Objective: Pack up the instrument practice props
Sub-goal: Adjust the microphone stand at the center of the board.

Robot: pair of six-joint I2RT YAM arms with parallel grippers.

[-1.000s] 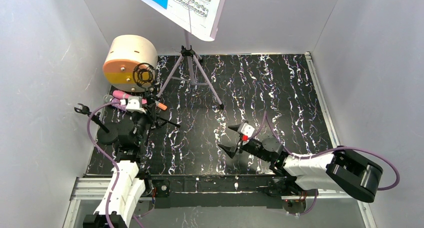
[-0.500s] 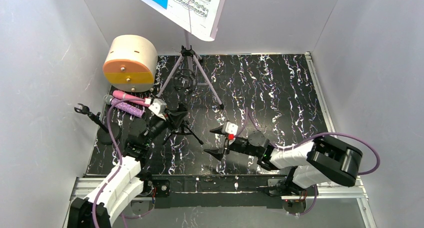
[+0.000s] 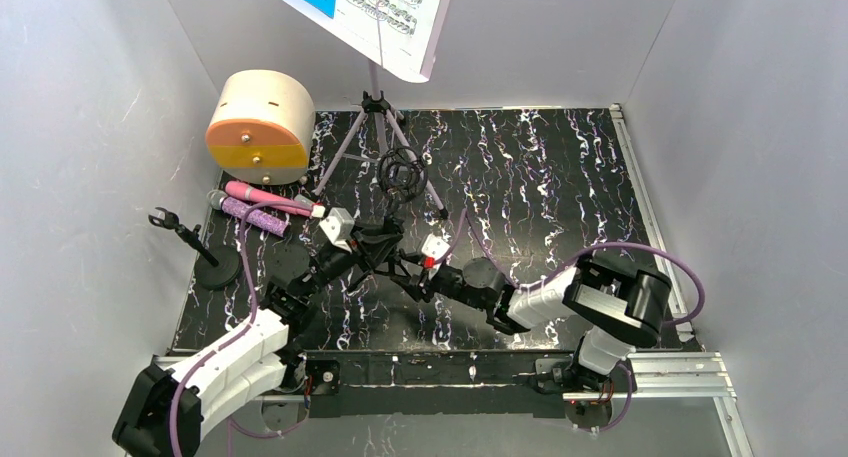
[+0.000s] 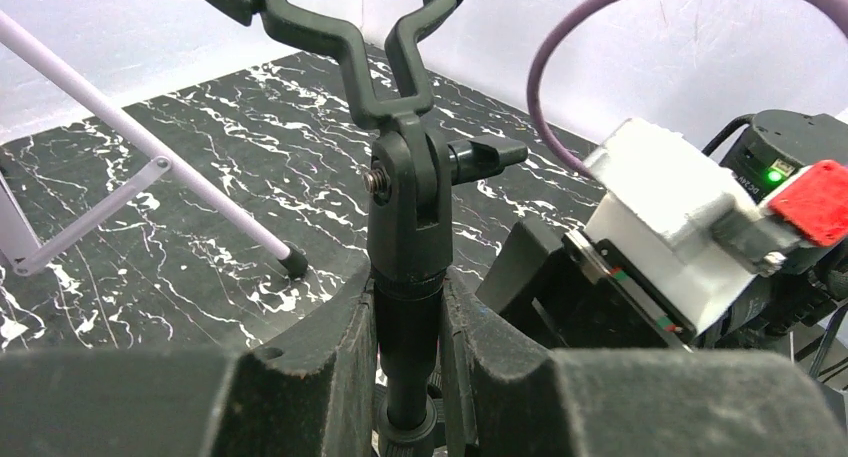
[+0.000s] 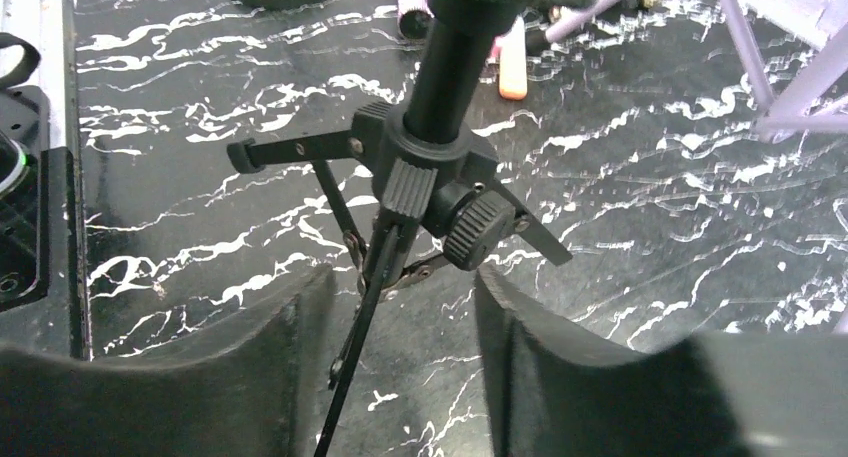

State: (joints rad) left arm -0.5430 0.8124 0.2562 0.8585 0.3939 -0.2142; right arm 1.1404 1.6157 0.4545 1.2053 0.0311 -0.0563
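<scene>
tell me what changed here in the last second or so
The left gripper, shut on the black tripod mount, carried it from beside the round wooden box rightward to mid-table. The right gripper swung in from the right and now straddles its legs, jaws narrower but open. The pink microphone, purple mic, music stand and sheet music stayed put.

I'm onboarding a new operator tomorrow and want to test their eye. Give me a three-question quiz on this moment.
1. True or false: the left gripper is shut on the black tripod stand.
2. What holds up the sheet music?
3. Fill in: the right gripper has its jaws ___ on either side of one tripod leg.
Key: 1 true; 2 the lilac music stand; 3 open.
</scene>
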